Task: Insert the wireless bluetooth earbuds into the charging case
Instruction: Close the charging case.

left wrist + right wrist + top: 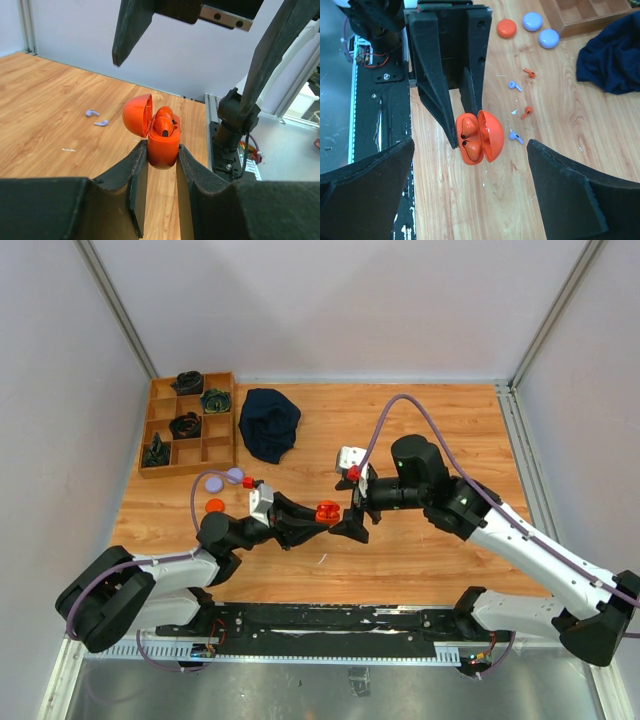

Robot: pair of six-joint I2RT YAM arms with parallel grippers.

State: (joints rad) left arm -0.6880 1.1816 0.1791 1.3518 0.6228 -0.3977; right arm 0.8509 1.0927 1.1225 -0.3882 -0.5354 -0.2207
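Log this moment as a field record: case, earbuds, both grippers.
charging case: orange, lid open, held off the table
left gripper: shut on the charging case
right gripper: open, jaws wide either side of the case, not touching it
seated earbuds: two, orange, in the case
loose orange earbuds: two, on the table
loose lavender earbuds: two, on the table

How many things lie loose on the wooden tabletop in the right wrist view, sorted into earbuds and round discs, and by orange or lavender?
Orange earbuds: 2
Lavender earbuds: 2
Orange discs: 1
Lavender discs: 2
Total: 7
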